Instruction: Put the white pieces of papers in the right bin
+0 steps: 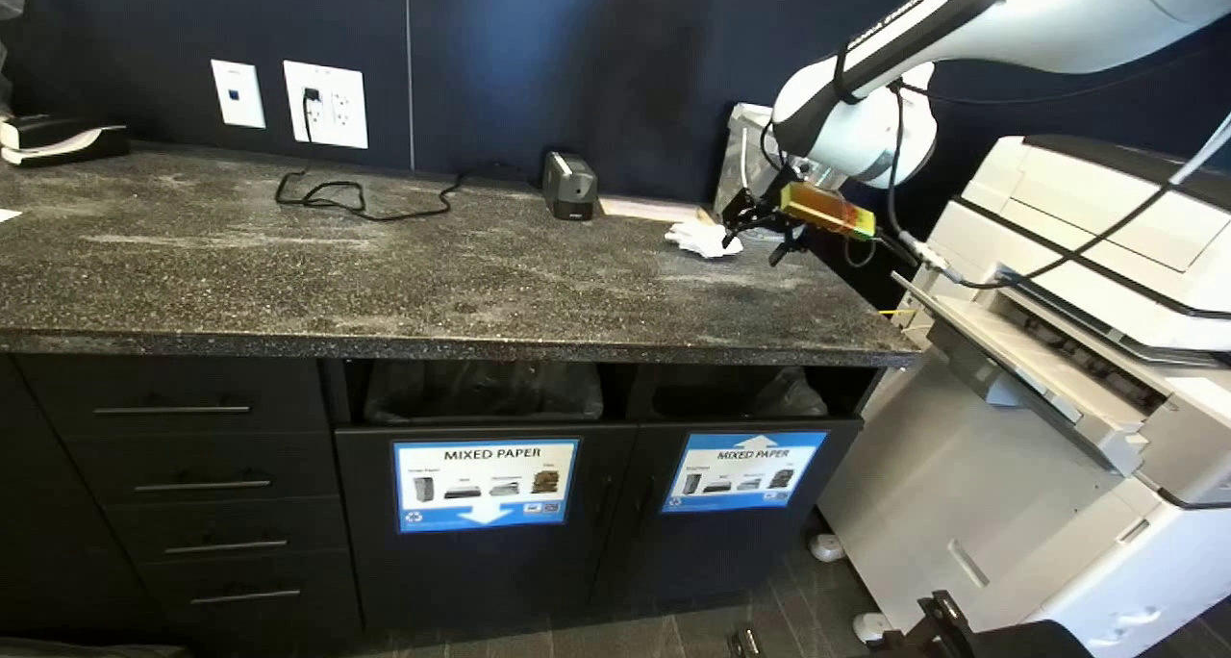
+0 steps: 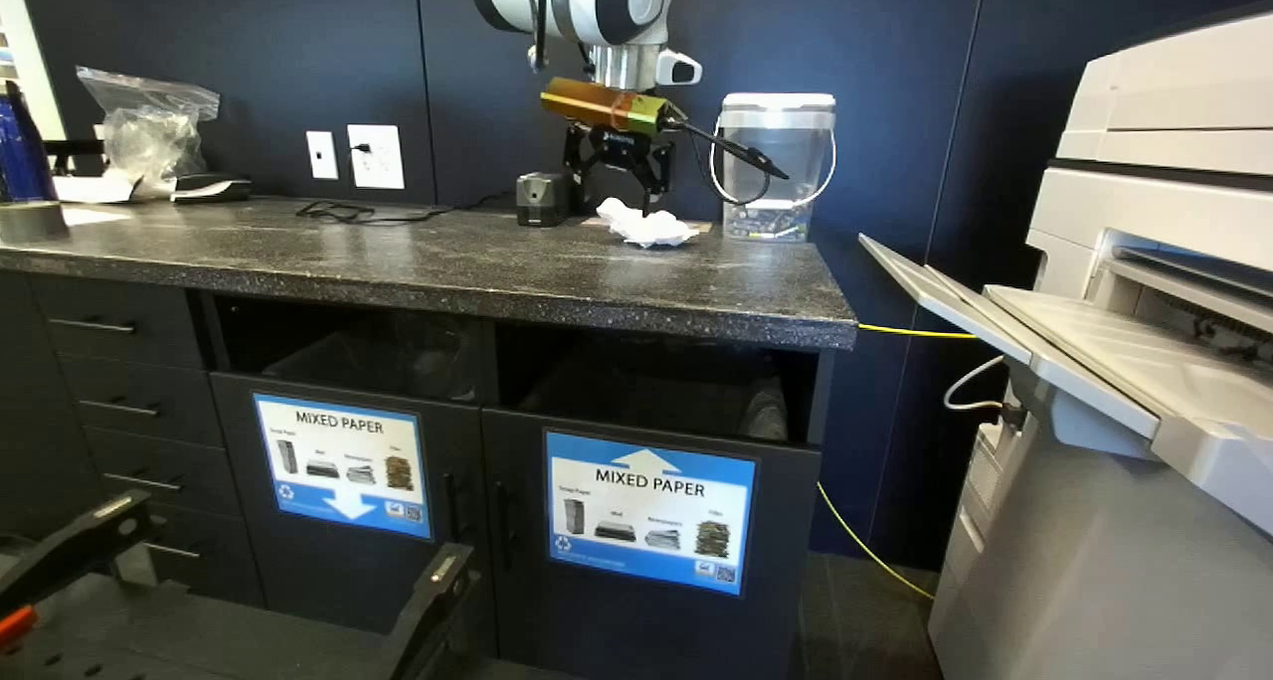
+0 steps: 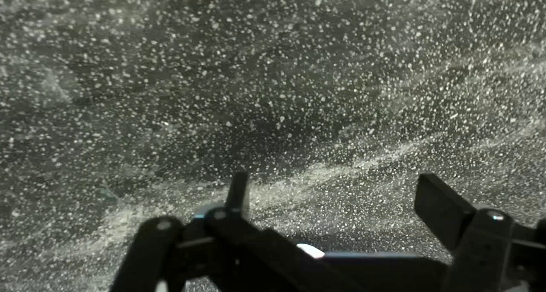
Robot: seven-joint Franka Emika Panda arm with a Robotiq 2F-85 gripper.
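Pincer [image 3: 332, 189] spread wide; contact with crumpled white paper [image 2: 651, 229] unclear; inside of right bin [image 2: 646, 630] mostly shadowed.

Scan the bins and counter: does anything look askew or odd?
Yes: in both exterior views, the left bin sign has a downward arrow, the right bin sign an upward one, though both read MIXED PAPER. The crumpled white paper on the counter simply isn't binned yet.
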